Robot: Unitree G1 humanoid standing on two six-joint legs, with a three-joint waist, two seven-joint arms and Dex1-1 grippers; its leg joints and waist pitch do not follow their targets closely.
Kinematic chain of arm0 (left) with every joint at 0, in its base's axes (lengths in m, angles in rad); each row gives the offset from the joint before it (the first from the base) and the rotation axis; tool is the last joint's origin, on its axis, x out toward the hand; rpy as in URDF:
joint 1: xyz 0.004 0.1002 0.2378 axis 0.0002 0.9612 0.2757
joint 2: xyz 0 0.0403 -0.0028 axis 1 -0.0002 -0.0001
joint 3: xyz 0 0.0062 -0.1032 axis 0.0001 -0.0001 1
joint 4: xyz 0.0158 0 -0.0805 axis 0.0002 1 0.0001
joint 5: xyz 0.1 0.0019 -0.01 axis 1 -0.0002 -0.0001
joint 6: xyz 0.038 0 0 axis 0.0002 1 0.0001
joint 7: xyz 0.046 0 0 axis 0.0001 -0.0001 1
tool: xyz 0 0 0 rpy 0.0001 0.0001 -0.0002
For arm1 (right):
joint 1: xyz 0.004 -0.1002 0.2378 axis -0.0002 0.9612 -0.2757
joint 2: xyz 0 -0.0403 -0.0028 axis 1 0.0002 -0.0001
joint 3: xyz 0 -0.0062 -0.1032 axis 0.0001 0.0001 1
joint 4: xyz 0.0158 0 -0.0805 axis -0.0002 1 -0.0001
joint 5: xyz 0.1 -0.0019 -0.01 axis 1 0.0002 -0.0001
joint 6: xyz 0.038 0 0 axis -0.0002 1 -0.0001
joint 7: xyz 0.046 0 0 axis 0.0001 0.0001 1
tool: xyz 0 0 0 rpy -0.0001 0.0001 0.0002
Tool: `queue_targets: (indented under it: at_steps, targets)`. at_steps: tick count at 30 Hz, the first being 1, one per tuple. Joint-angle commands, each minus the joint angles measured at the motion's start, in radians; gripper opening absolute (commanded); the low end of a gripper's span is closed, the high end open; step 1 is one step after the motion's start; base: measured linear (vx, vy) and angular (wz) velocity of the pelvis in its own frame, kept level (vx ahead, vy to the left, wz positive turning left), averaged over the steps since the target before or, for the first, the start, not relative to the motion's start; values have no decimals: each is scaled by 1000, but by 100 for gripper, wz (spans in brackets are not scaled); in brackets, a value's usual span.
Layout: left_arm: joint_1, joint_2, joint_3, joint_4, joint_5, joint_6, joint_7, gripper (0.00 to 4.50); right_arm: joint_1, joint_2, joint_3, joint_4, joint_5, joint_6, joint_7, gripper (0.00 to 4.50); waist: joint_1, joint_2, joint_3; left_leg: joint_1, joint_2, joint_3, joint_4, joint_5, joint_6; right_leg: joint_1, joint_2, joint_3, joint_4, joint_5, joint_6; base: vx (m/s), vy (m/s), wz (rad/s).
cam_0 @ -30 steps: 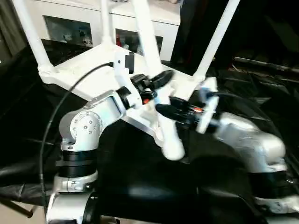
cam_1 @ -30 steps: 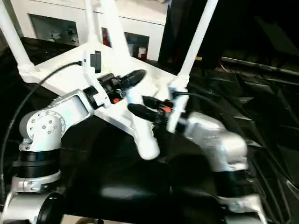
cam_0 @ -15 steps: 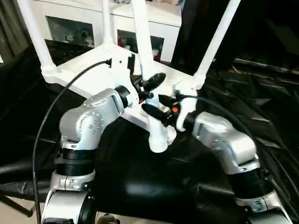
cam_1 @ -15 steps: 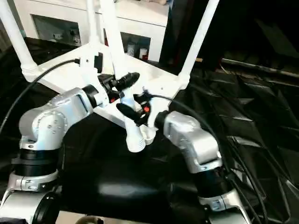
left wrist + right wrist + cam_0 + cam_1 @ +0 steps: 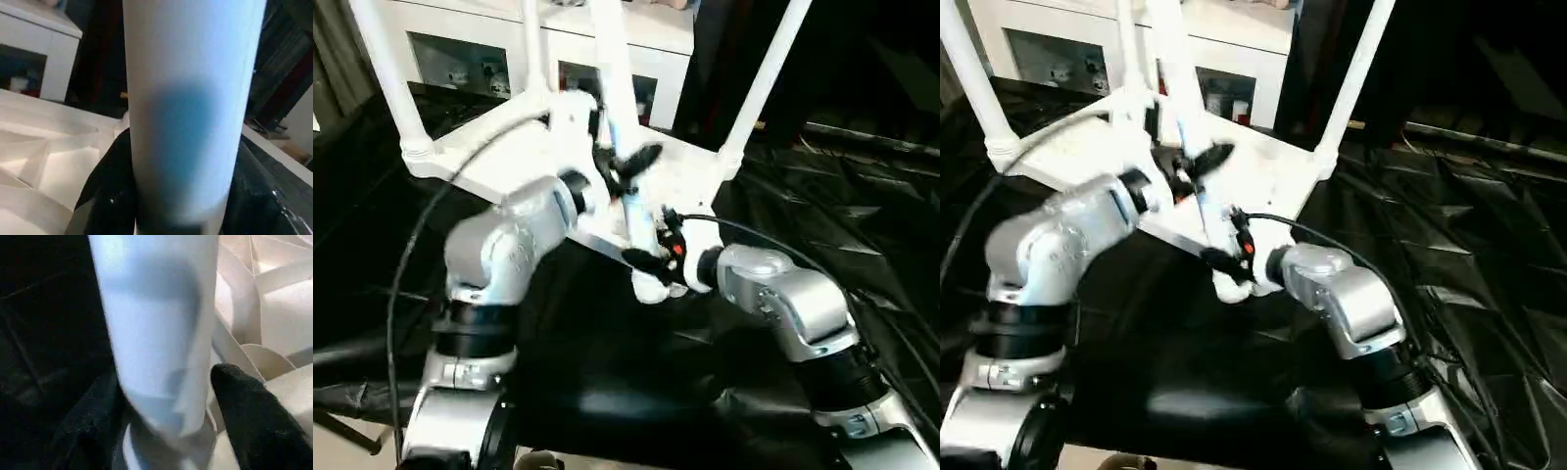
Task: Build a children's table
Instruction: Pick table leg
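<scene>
The children's table lies upside down, its white ribbed top (image 5: 499, 147) resting on the black work table. Three white legs stand in its corner sockets: left (image 5: 386, 78), back (image 5: 536, 49) and right (image 5: 764, 88). A fourth leg (image 5: 610, 59) stands almost upright over the near corner, its thick end (image 5: 651, 286) at the socket there. My left gripper (image 5: 628, 164) is shut on this leg partway up, with black fingers (image 5: 105, 191) on both sides of it. My right gripper (image 5: 656, 250) is shut on the leg low down, with its fingers (image 5: 239, 411) beside the ribbed underside.
A white glass-door cabinet (image 5: 460, 59) stands behind the work table. The table's black cover (image 5: 636, 392) lies in folds in front of me and on the right (image 5: 862, 196). A black cable (image 5: 411, 264) loops from my left arm.
The fourth leg has swung from a slant to nearly upright. Its thick end has moved back to the near corner. My right arm has drawn in leftward, and my left gripper has stayed at about the same height.
</scene>
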Motion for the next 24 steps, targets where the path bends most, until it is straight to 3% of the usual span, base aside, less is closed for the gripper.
queue_targets:
  at_steps: [1, 7, 14, 15, 16, 19, 20, 21, 24]
  targets:
    - [-29, 14, 12, -10, -3, -13, -6, 177, 12, -33, -26, -4, -5, 24, 3, 235, -6, 10, -65, 34, 51, -30, -75, -217, -110, 31, -73, 52, -77, -139, -78, 0, 0, 0]
    - [-28, 21, 18, -11, -6, -3, -21, 177, 18, -24, -33, -20, 19, 11, 34, 202, -7, 10, -66, 34, 52, -31, -74, -214, -108, 31, -74, 51, -75, -135, -85, 0, 0, 0]
    - [-15, 33, -4, -17, -7, -7, -48, 177, 29, -29, -45, -49, 67, -28, 113, 195, -6, 10, -66, 33, 52, -30, -74, -210, -103, 33, -75, 51, -74, -118, -96, 0, 0, 0]
    - [-10, 40, -10, -22, -13, -11, -71, 233, 39, -38, -60, -69, 111, -59, 186, 195, -5, 9, -66, 34, 52, -29, -73, -215, -99, 33, -75, 51, -75, -126, -96, 0, 0, 0]
    - [-9, 42, -11, -23, -14, -11, -75, 247, 41, -41, -65, -74, 123, -65, 205, 195, -3, 9, -66, 35, 53, -29, -72, -222, -94, 34, -77, 52, -76, -131, -95, 0, 0, 0]
    - [6, 44, 8, -36, -85, 8, -153, 254, 57, -59, -92, -99, 191, -79, 292, 194, -3, 10, -66, 33, 53, -30, -73, -207, -85, 34, -75, 50, -74, -119, -106, 0, 0, 0]
    - [18, 50, 10, -47, -114, 14, -195, 283, 63, -65, -105, -104, 219, -72, 323, 193, -1, 10, -66, 34, 54, -29, -71, -206, -82, 34, -77, 50, -72, -115, -119, 0, 0, 0]
    - [35, 56, 17, -62, -155, 20, -251, 283, 73, -78, -121, -111, 257, -63, 373, 193, -2, 9, -65, 32, 52, -29, -71, -204, -81, 34, -76, 50, -74, -118, -126, 0, 0, 0]
    - [68, 64, 34, -76, -221, 24, -347, 290, 89, -100, -136, -117, 299, -63, 448, 193, 0, 8, -64, 32, 52, -26, -71, -210, -67, 35, -76, 50, -76, -136, -144, 0, 0, 0]
